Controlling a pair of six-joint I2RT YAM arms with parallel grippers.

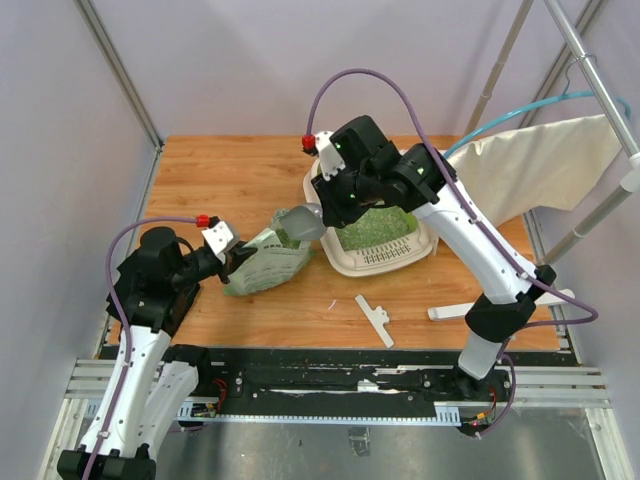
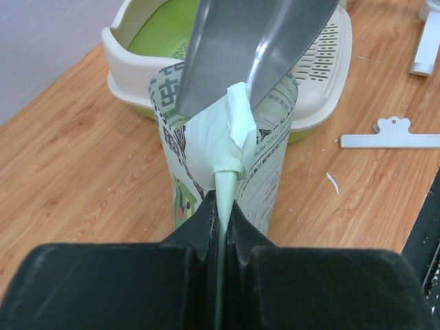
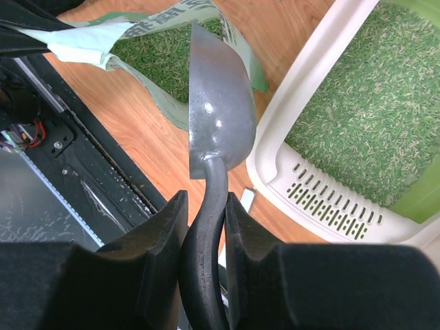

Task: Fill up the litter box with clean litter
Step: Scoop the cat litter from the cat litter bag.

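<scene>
Two robot arms share one job, and both are mine. My left gripper (image 2: 218, 198) is clenched tight on a gathered fold of the light green printed bag (image 2: 271, 172), pinching the plastic flat between its fingers. This grip props the bag up and holds its mouth wide, facing away from the gripper and toward the litter box (image 2: 124, 72). My right gripper (image 3: 206, 213) is grasping the dark handle of a silver metal scoop (image 3: 221, 117), its jaws closed round the stem so the bowl juts straight out past the fingertips. The bowl hangs over the bag's open mouth, turned on edge. Only its rounded back shows, so I cannot tell whether it carries anything. Inside the bag, just beyond the scoop's tip, lie pale green granules. The litter box, cream-white with a slotted lip, sits just beside the scoop on the side away from the bag, its rim near the bowl. A layer of clean litter (image 3: 375, 117) already covers its floor. I judge the box stands this close so that each load crosses only a short gap. A white plastic clip (image 1: 374, 318) lies on the wooden table (image 1: 240, 170), apart from both tools.
</scene>
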